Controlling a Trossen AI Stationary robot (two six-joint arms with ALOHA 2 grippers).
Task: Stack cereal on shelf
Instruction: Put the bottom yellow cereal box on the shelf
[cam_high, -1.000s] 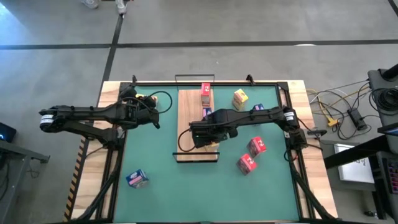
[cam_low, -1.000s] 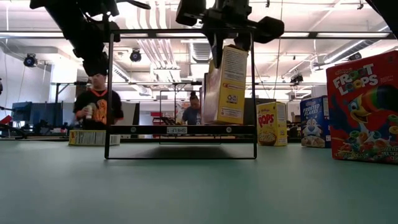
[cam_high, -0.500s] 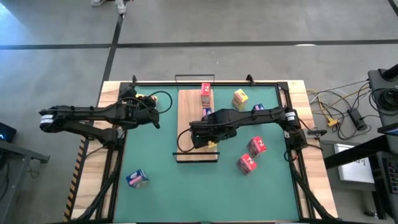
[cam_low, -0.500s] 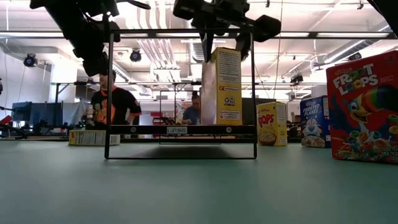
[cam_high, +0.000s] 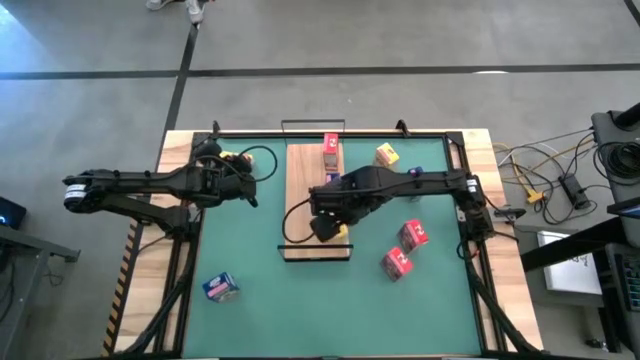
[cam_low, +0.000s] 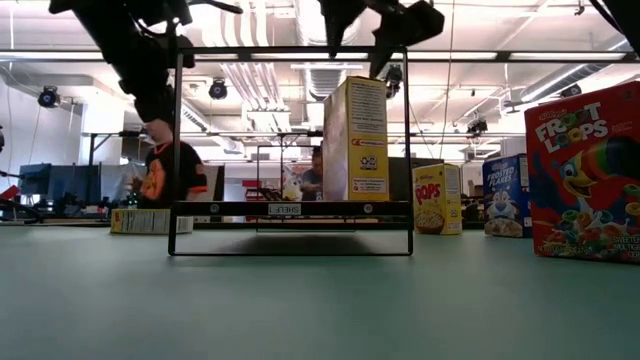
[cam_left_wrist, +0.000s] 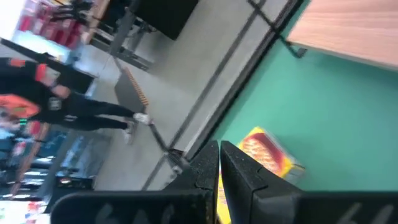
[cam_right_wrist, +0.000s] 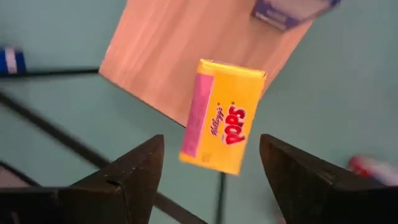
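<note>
A green mat (cam_high: 260, 260) covered the table, with the shelf (cam_high: 300, 180) laid across its middle. A yellow cereal box (cam_right_wrist: 222, 116) was seen standing upright near the shelf's front end, evidently released there, since the right gripper (cam_right_wrist: 211, 171) hung above it with fingers spread wide. The left gripper (cam_left_wrist: 219, 163) was parked at the mat's far-left corner, fingers pressed together.

Below my right gripper (cam_right_wrist: 211, 177), whose fingers (cam_right_wrist: 127, 180) look like matt black plastic, stands a yellow box (cam_right_wrist: 222, 116) of smooth printed cardboard. The shelf (cam_right_wrist: 186, 43) is pale, matt wood with thin black wire (cam_low: 290, 50) at its ends. The mat (cam_high: 270, 290) looks green and dull.
</note>
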